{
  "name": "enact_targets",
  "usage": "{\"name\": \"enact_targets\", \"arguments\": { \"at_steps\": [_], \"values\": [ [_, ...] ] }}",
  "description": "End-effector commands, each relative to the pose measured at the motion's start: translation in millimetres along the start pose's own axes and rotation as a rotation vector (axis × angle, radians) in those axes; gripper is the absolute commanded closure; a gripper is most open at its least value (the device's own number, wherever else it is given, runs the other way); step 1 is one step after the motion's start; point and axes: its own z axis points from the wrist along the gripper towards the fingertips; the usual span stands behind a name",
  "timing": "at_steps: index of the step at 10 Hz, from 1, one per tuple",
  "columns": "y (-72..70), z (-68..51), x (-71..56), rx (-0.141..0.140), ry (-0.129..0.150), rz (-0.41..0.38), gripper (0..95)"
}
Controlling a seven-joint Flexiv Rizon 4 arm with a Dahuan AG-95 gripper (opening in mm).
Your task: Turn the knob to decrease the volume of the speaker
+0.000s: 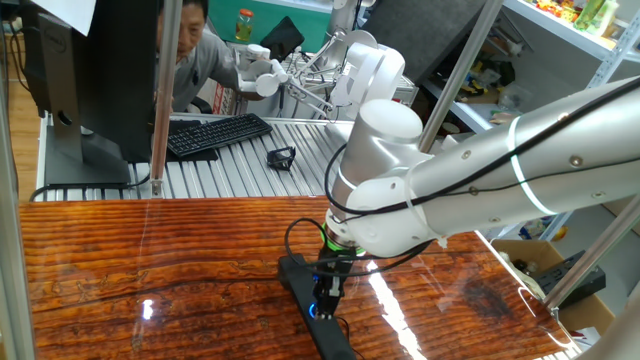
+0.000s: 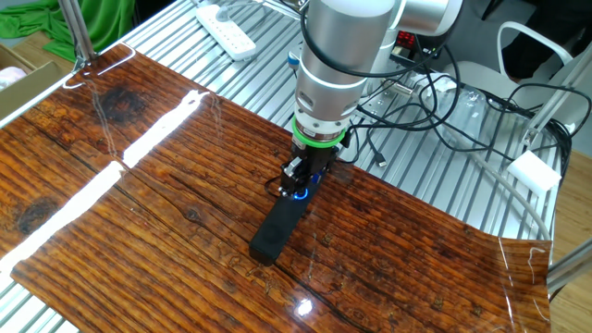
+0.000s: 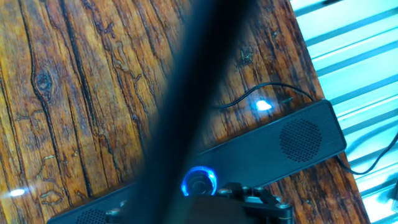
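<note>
The speaker is a long black bar lying on the wooden table; it also shows in the other fixed view and the hand view. The knob is a small black dial with a glowing blue ring near the bar's middle; its glow shows in both fixed views. My gripper points straight down with its fingertips right at the knob. The fingers are dark and blurred, so contact and jaw gap are unclear. A thin black cable runs from the speaker.
A dark blurred strip crosses the hand view diagonally. Behind the wooden table are a black keyboard, a monitor and a seated person. A white power strip and loose cables lie on the metal slats.
</note>
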Motion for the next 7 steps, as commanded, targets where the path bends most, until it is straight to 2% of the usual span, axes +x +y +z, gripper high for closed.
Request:
{"name": "enact_targets", "arguments": {
  "at_steps": [1, 7],
  "values": [
    [-0.3, -0.1, 0.6, 0.004, 0.006, -0.01, 57.0],
    [0.1, 3.2, 0.0, 0.005, 0.01, -0.027, 57.0]
  ]
}}
